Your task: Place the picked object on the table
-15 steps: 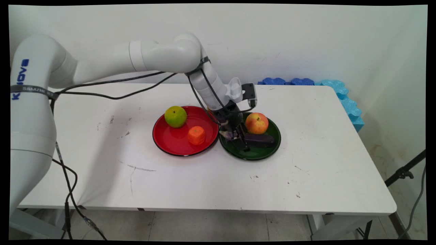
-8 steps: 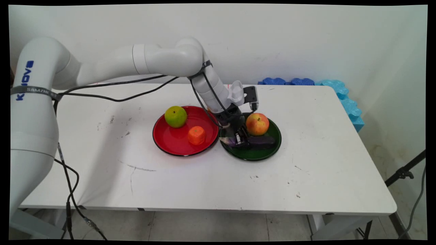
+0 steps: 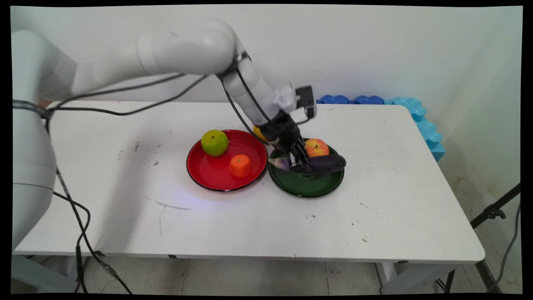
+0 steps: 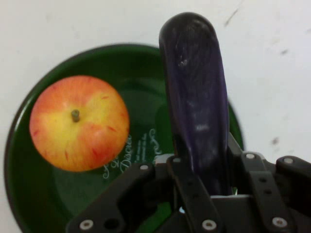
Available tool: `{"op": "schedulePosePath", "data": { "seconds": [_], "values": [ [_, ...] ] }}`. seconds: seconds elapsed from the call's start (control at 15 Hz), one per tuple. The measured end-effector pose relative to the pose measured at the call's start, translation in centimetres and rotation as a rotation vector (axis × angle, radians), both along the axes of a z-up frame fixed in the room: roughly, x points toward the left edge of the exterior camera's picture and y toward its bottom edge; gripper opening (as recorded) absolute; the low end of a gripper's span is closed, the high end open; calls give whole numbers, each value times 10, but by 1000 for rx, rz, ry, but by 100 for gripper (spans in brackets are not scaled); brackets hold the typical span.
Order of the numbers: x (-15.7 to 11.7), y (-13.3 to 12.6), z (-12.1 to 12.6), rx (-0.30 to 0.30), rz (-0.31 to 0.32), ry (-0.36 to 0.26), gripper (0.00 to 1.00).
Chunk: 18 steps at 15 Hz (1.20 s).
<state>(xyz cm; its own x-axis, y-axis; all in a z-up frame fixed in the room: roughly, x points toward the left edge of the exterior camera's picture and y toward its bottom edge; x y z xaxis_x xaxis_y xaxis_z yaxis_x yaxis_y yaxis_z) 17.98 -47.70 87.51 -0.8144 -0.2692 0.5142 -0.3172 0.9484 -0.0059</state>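
Note:
My gripper (image 3: 300,163) (image 4: 204,182) is shut on a dark purple eggplant (image 3: 322,163) (image 4: 197,97) and holds it a little above the green plate (image 3: 308,185) (image 4: 146,63). The eggplant lies roughly level, its rounded end pointing right in the main view. A red-yellow apple (image 3: 316,147) (image 4: 79,123) rests on the green plate just behind the eggplant. Left of it stands a red plate (image 3: 208,171) with a green apple (image 3: 214,142) and a small orange fruit (image 3: 240,165).
A yellow-orange fruit (image 3: 259,133) peeks out behind the arm between the two plates. Blue foam pieces (image 3: 374,101) lie along the table's far right edge. Black cables (image 3: 125,109) hang from the arm over the left of the table.
The gripper closed on the eggplant on the green plate and lifted it off the plate; the arm has risen with it.

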Motion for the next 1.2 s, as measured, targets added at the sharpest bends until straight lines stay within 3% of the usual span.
{"op": "schedulePosePath", "data": {
  "seconds": [0.27, 0.53, 0.93, 1.2],
  "values": [
    [20, 38, 55, -4, 4, 38, 0],
    [47, 80, 79, 2, -23, 42, 0],
    [78, 122, 64, 14, -44, 9, 0],
    [89, 141, 28, 23, -38, -21, 0]
  ]
}}
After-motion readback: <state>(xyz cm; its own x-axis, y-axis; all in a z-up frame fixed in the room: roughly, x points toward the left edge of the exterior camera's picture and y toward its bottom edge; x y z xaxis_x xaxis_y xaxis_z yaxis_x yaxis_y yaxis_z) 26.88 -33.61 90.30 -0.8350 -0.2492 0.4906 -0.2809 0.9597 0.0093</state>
